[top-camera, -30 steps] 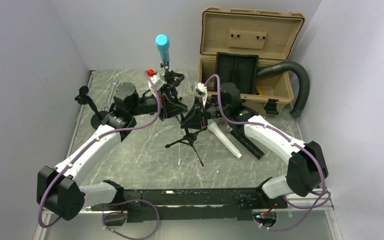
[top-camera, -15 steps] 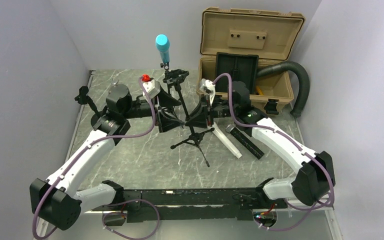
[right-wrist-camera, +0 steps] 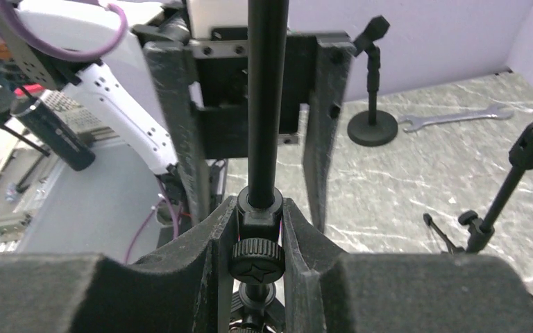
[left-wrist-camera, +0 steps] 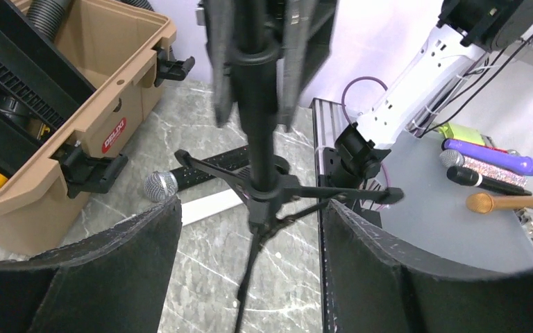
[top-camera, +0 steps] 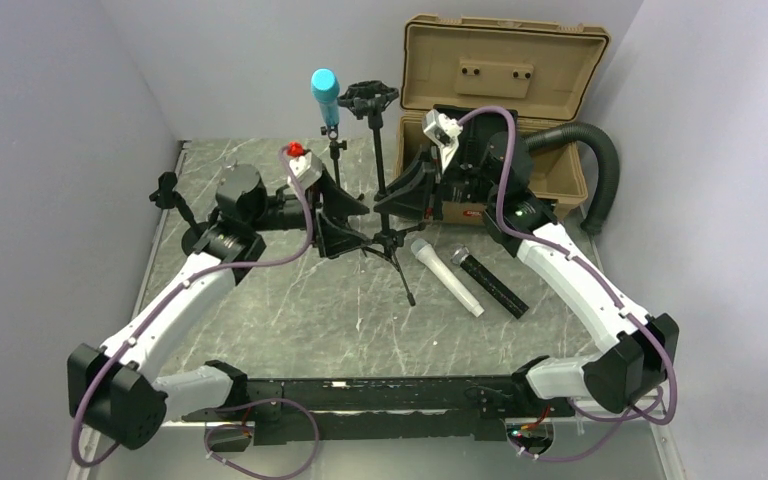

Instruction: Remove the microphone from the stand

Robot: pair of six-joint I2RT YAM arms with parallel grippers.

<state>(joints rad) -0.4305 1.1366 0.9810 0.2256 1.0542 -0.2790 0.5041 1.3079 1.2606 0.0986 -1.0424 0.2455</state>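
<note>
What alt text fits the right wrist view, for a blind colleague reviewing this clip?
The right gripper clamps the black stand pole at its knurled collar. Facing it, the left gripper is open, one finger on either side of the pole. Behind, on the marble table, are a wrench and a small round-based stand.

We log both arms, left arm (top-camera: 185, 300) and right arm (top-camera: 572, 272), as white shells with boxy black joints (top-camera: 120, 395). Purple cable (top-camera: 511, 135) loops along each. Red knob (top-camera: 294, 149) at the left wrist's 12 o'clock, green light (top-camera: 519, 210) on the right forearm. We see dark grey foam finger pads (left-wrist-camera: 111, 263).
</note>
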